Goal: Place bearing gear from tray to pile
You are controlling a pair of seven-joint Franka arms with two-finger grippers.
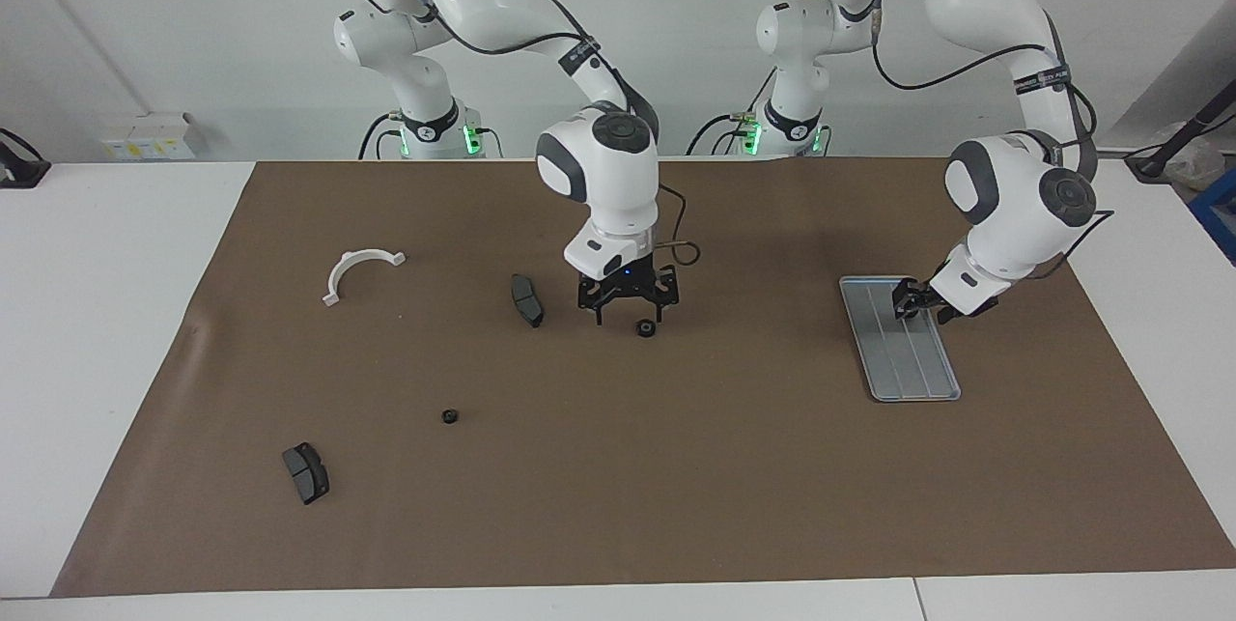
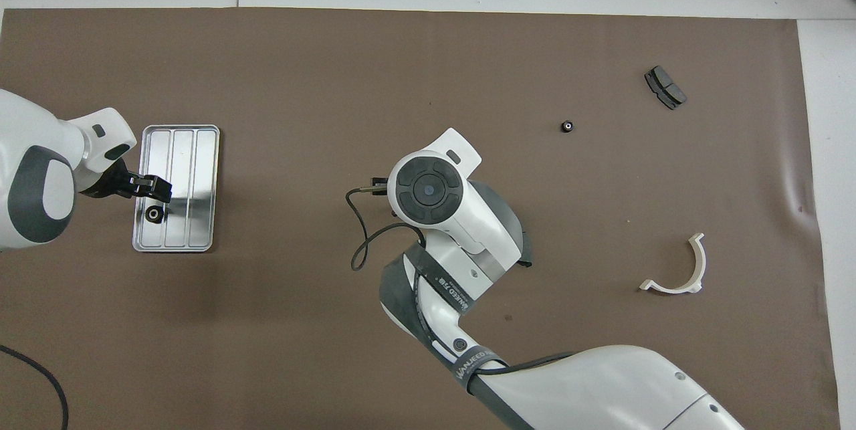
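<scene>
My left gripper (image 1: 908, 304) is low over the tray (image 1: 927, 380), at the end nearer my bases. I can't tell from either view if its fingers are apart, closed or clamped on anything. The overhead view shows one small black bearing gear (image 2: 154, 215) lying in the tray just beside the fingertips, apparently not yet lifted. Judging by that, this one is mid-pickup, not transferred.

My right gripper (image 1: 627, 307) is down near the mat (image 1: 676, 505) mid-table, fingers spread apart, nothing between them. A second gear (image 1: 644, 327) sits on the mat just beside its tips, looks freshly set down, tho that's my guess.

Progress, as far as I can see: two gears are on the mat w/ the pile parts, the one by my right gripper and another gear (image 1: 449, 416) farther from the bases, toward the right arm's end. One gear is left in the tray; I see nothing else in it, only bare grooves. So roughly the last piece to go, then done.

Pile stuff around:
- brake pad (image 1: 527, 299) near the right gripper
- second brake pad (image 1: 306, 472) farther out, toward the right arm's end
- white half-ring bracket (image 1: 355, 271), well apart from the rest

The pile is really a loose scatter, nothing stacked or touching.
</scene>
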